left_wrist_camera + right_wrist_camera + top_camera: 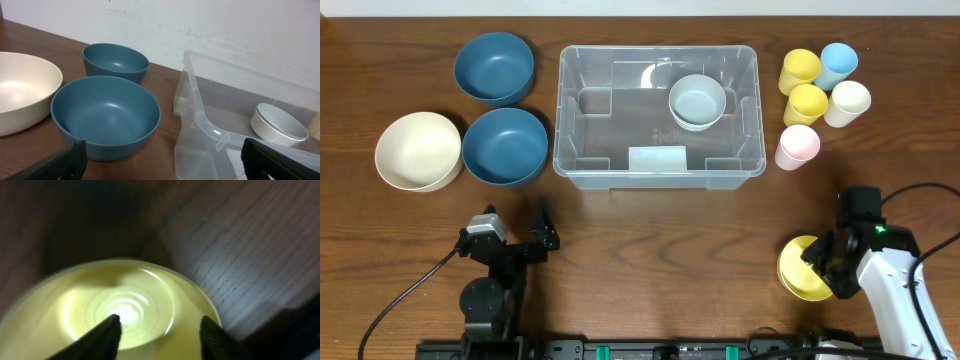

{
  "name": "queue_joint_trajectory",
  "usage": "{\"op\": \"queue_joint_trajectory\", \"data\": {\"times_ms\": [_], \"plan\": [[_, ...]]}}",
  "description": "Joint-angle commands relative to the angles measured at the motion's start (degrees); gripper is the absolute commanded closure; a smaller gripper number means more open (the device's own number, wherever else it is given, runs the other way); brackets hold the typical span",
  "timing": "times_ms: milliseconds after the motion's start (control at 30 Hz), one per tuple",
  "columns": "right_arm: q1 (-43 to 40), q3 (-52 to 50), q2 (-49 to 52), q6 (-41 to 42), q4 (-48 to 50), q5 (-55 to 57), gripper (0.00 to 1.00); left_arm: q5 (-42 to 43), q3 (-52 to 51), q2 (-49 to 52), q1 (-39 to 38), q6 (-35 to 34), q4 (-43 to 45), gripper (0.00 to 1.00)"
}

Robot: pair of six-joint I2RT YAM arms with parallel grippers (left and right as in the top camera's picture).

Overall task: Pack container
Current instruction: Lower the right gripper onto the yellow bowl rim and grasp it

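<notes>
The container (620, 125) is being shown at the middle of the far half of the wooden table (650, 260), upright and open, with a pale label on its near wall. A small pale bowl (697, 101) is being held inside it, toward its far right corner. To the left of the container, two blue bowls (495, 68) (505, 145) are being seen, one behind the other, and a cream bowl (418, 150) is being seen just beside the nearer one. To the right, five cups are being grouped close together: two yellow (799, 68) (806, 102), one light blue (837, 62), one white (847, 103) and one pink (798, 146).

The left gripper (515, 215) is being held near the front edge, with its fingers spread wide apart and nothing between them; in the left wrist view it is being pointed at the nearer blue bowl and the corner of the container. The right gripper (825, 262) is being held over a yellow bowl (803, 268) at the near right, well apart from the container. In the blurred right wrist view its fingers (107, 332) are being held apart above the bowl's inside and rim; whether the bowl is being touched cannot be told.
</notes>
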Motion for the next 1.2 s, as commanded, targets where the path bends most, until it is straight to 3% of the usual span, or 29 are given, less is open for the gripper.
{"op": "queue_joint_trajectory", "data": {"times_ms": [0, 100, 267, 500, 600, 700, 833, 1167], "plan": [[-0.39, -2.78, 0.02, 0.98, 1.73, -0.57, 0.60, -0.68, -1.01, -0.35, 0.13, 0.90, -2.10, 0.02], [-0.39, -3.93, 0.02, 1.01, 3.41, -1.68, 0.85, -0.68, -1.01, -0.35, 0.13, 0.90, -2.10, 0.02], [-0.39, -3.93, 0.02, 0.98, 4.79, -2.16, 0.89, -0.68, -1.01, -0.35, 0.13, 0.90, -2.10, 0.02], [-0.39, -2.23, 0.00, -3.67, 7.04, -6.16, 0.67, -0.68, -1.01, -0.35, 0.13, 0.90, -2.10, 0.02], [-0.39, 2.27, 0.00, -5.03, 3.72, -6.51, 0.53, -0.68, -1.01, -0.35, 0.13, 0.90, -2.10, 0.02], [-0.39, 7.13, -0.15, -6.86, -0.72, -6.32, 0.47, -0.68, -1.01, -0.35, 0.13, 0.90, -2.10, 0.02], [-0.39, 11.72, -0.15, -7.02, -7.63, -2.86, 0.46, -0.68, -1.01, -0.35, 0.13, 0.90, -2.10, 0.02], [-0.81, 11.78, -0.15, -0.79, -14.47, 1.57, 0.49, -0.68, -1.01, -0.35, 0.13, 0.90, -2.10, 0.02]]}}
